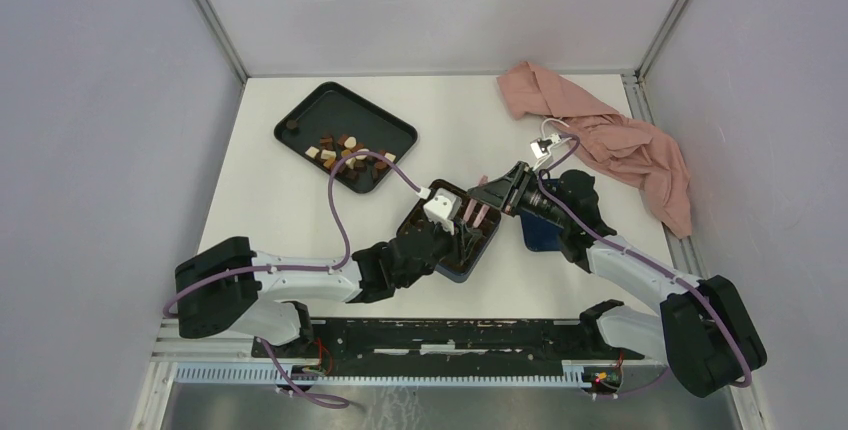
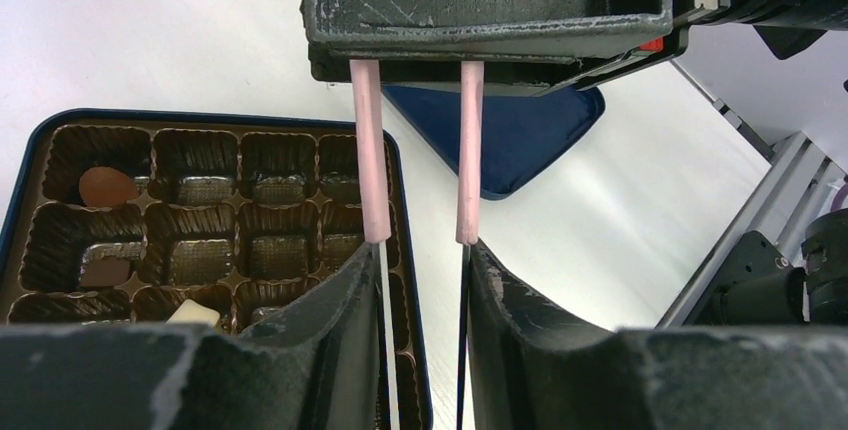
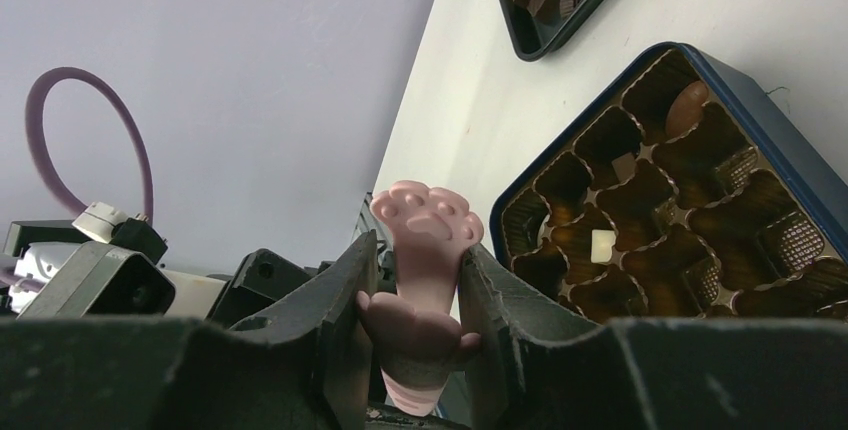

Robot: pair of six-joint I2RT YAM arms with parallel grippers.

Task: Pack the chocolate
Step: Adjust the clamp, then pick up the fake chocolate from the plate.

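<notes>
Most chocolate [image 1: 350, 158] lies heaped in the near right of the black tray [image 1: 325, 110], far left on the table [image 1: 270, 210]. A few pieces sit in cells of the dark blue box [image 2: 205, 255] at centre.

From above, the left gripper [image 2: 424, 250] hides much of the box. The right gripper [image 3: 418, 250] is clamped on pink cat-paw tongs [image 3: 425, 215]. The left jaws stand part-way apart with the tong ends at their fingertips; whether they grip cannot be told.

A blue lid [image 2: 530, 140] lies just right of the box, and a pink cloth [image 1: 610, 140] lies far right. Bare table separates tray and box.
</notes>
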